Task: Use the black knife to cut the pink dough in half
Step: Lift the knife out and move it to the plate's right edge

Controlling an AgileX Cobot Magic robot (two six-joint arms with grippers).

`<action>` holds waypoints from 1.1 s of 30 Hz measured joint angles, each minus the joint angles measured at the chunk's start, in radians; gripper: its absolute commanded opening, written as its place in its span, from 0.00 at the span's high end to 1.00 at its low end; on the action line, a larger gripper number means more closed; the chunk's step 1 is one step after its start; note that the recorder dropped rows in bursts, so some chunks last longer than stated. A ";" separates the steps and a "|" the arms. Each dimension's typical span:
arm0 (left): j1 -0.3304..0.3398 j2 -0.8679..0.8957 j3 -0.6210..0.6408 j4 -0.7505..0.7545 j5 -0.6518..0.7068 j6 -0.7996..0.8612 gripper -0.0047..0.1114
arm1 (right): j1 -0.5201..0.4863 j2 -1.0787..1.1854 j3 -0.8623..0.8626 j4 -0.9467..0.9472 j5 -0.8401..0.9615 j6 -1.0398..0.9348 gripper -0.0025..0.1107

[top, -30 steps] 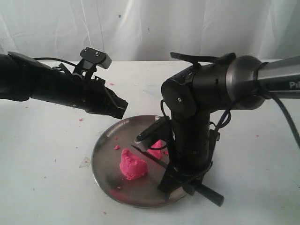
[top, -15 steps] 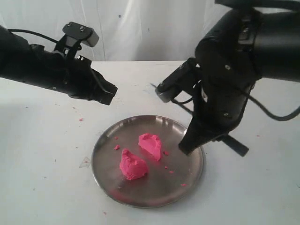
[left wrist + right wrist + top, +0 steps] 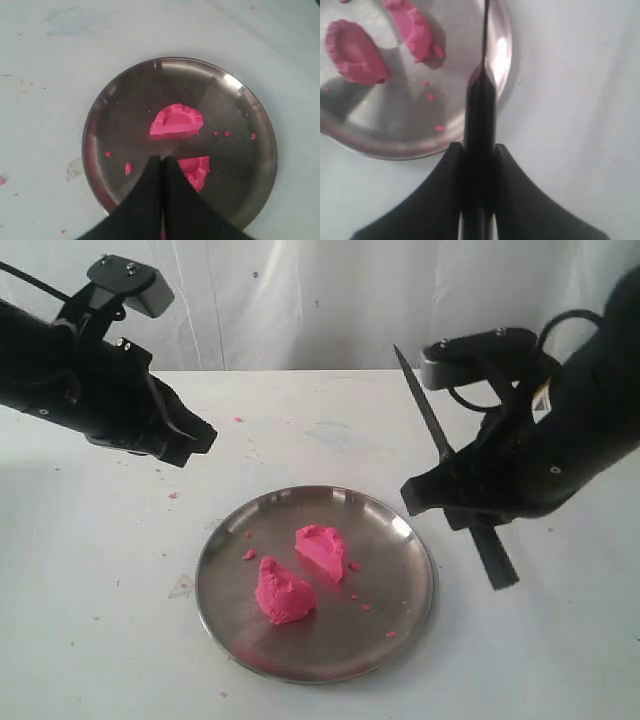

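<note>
The pink dough lies as two wedge chunks on the steel plate (image 3: 385,575), one in front (image 3: 284,592) and one just behind it (image 3: 321,550), with a narrow gap between them. My right gripper (image 3: 462,512) hovers past the plate's right rim, shut on the black knife (image 3: 426,412), whose blade points up and away. In the right wrist view the knife (image 3: 481,110) runs out between the gripper's (image 3: 479,148) fingers, over the plate's rim (image 3: 395,112), beside both chunks (image 3: 355,52) (image 3: 412,27). My left gripper (image 3: 203,435) is shut and empty, raised left of the plate; its wrist view looks at a slant toward both chunks (image 3: 176,121) (image 3: 197,170).
Small pink crumbs dot the plate (image 3: 240,150) and the white table (image 3: 100,620) around it. A white curtain hangs behind the table. The plate sits near the table's front middle.
My right arm has lifted the knife off the plate and swung it to the right, uncovering the rear chunk. My left arm has risen and drawn back to the left.
</note>
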 measured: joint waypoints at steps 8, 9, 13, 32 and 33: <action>0.000 -0.092 0.000 0.016 0.075 -0.039 0.96 | -0.068 -0.031 0.306 0.811 -0.195 -0.501 0.98; 0.000 -0.099 0.000 0.016 0.079 -0.040 0.96 | -0.068 -0.033 0.342 0.924 -0.207 -0.583 0.98; 0.000 -0.115 0.000 0.016 0.102 -0.045 0.96 | -0.068 -0.033 0.458 1.339 -0.248 -0.877 0.98; 0.000 -0.118 0.000 0.016 0.112 -0.045 0.96 | -0.068 -0.033 0.553 1.682 -0.407 -1.089 0.98; 0.000 -0.118 0.000 0.016 0.112 -0.045 0.96 | -0.068 -0.033 0.553 1.682 -0.409 -1.094 0.98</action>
